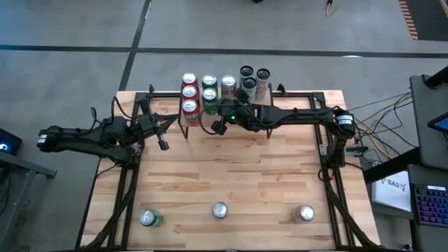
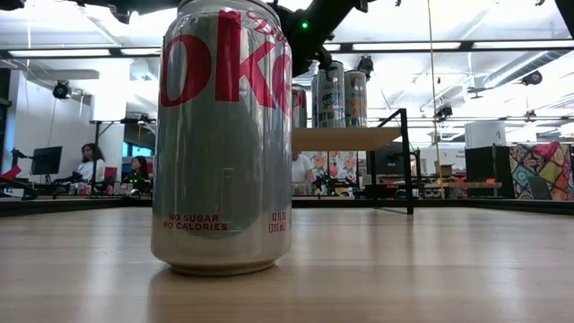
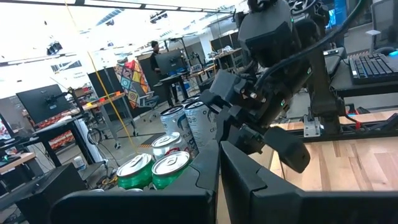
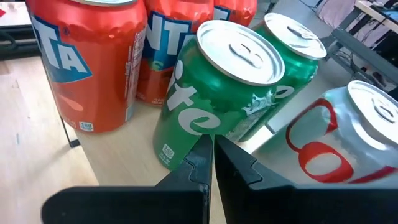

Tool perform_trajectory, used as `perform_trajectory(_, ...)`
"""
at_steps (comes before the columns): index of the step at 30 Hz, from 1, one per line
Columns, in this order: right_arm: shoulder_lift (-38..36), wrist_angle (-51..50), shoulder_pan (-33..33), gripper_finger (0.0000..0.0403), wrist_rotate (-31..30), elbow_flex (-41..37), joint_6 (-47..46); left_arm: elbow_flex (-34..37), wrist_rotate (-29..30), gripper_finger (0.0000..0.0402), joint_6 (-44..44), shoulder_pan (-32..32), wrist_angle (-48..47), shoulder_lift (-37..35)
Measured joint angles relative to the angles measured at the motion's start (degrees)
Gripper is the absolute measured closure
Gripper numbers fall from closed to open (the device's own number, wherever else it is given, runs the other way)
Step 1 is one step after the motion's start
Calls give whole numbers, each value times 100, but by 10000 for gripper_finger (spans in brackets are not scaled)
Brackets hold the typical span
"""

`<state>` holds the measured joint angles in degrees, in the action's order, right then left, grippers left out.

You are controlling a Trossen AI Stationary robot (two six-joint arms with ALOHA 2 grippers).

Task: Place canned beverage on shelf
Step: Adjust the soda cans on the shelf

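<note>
Pale wood desk (image 1: 231, 175) with thin plank stripes. Black arms, black pincers.

On the light-wood shelf (image 2: 345, 138), toward 12 o'clock in the high view: three orange-red cans (image 1: 190, 93) with blue and white letters, two green cans (image 1: 208, 89) with white letters, one silver can with red letters (image 1: 228, 85), and silver-white cans with dark tops (image 1: 253, 79).

Toward 6 o'clock on the desk: a green can (image 1: 149, 219) and two silver cans (image 1: 220, 210).

Big silver can (image 2: 224, 135) up close in the low view, red letters, small red words low down.

Grey floor (image 1: 70, 28) with dark lines.
</note>
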<state>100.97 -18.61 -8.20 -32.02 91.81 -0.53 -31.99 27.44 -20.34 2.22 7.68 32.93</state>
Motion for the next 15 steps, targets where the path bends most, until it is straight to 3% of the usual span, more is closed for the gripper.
perform_trajectory(7, -109, -413, 98, 394, 192, 67, -295, 0, 2, 402, 0, 0, -2, 0)
perform_trajectory(13, -120, -340, -1, 394, 1884, 68, -831, 0, 2, 402, 0, -1, -2, 0)
perform_trajectory(15, -120, -322, -97, 394, 2132, 68, -1070, 0, 2, 402, 0, 0, -2, 0)
